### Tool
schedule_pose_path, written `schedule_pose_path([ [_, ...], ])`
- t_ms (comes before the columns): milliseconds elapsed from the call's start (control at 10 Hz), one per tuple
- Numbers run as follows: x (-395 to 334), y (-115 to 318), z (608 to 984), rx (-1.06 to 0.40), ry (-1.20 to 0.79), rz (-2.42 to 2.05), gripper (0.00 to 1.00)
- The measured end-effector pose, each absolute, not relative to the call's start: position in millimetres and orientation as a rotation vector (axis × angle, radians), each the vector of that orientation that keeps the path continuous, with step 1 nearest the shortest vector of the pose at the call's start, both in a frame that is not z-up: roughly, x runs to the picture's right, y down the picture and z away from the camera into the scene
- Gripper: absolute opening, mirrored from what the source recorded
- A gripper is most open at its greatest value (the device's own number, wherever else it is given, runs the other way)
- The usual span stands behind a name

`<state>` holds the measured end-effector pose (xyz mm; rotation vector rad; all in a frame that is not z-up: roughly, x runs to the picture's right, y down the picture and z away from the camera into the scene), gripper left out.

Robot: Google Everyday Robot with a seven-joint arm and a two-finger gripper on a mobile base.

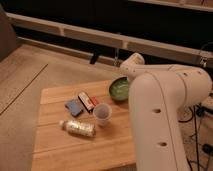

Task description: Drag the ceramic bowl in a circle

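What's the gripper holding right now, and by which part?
Cannot be told: the gripper sits at the ceramic bowl's right rim, hidden behind the arm.

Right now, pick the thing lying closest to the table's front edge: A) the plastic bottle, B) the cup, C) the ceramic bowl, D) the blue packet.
A: the plastic bottle lies on its side nearest the table front edge; the ceramic bowl sits at the back, where the gripper is.

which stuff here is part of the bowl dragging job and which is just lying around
In the job:
ceramic bowl, at the table's far right edge
hand, at the bowl's right rim, mostly hidden by the arm

Lying about:
translucent cup
plastic bottle, on its side
blue packet
red-and-white packet
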<state>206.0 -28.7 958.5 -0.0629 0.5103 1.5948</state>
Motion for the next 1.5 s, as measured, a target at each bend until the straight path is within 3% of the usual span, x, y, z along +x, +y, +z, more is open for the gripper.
schedule_pose_path([
  [400, 126.0, -46.2, 981.3, -0.174, 0.344, 1.588, 0.04],
  [700, 84.8, -34.4, 965.3, -0.276, 0.267, 1.591, 0.34],
  [1000, 92.9, -21.8, 954.0, -0.28, 0.28, 1.59, 0.58],
  [1500, 97.2, -12.6, 951.6, -0.311, 0.27, 1.64, 0.61],
])
